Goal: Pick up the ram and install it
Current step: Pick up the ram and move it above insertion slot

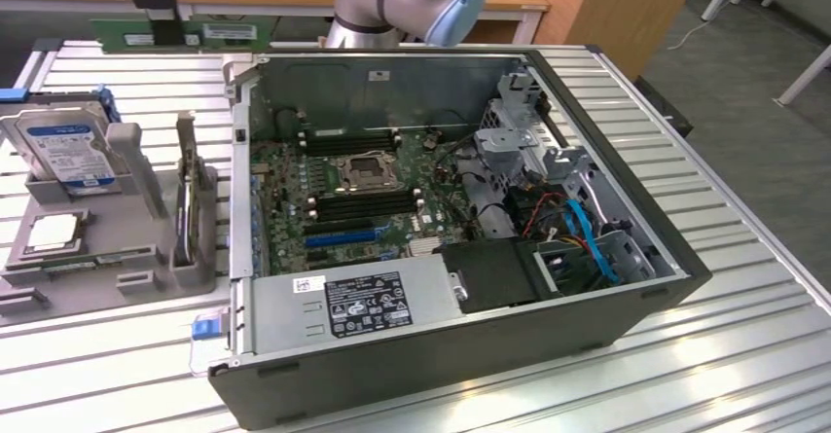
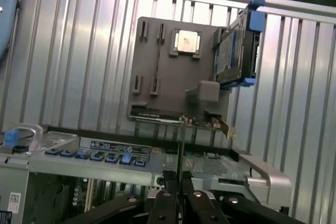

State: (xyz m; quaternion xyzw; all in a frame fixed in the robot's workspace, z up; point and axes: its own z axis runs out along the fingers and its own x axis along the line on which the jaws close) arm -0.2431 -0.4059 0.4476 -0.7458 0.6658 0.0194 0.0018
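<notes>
The claw (image 1: 163, 30) is clamped on the ram (image 1: 214, 32). In the exterior view the green stick hangs level in the air, just beyond the far corner of the computer case (image 1: 454, 355) on the exterior view's left, clear of the table (image 1: 727, 287). In the wrist view the ram (image 2: 180, 148) shows edge-on as a thin line rising from between the closed fingers (image 2: 167, 196) of the claw (image 2: 178, 184), with the case's rim below it and the grey tray (image 2: 157, 56) further off beside the case.

Judging from this, the pick-up is done and the work stands in the carry stage — the stick is gripped and lifted, but not yet over the motherboard. The black memory slots (image 1: 368, 202) lie deep inside the case, near its middle, well apart from the ram.

Seating it calls for care: the stick's long edge has to line up with one slot along its full length, stay upright between the case's walls, and go down squarely. A tilt would likely jam one end — or stress the board.
</notes>
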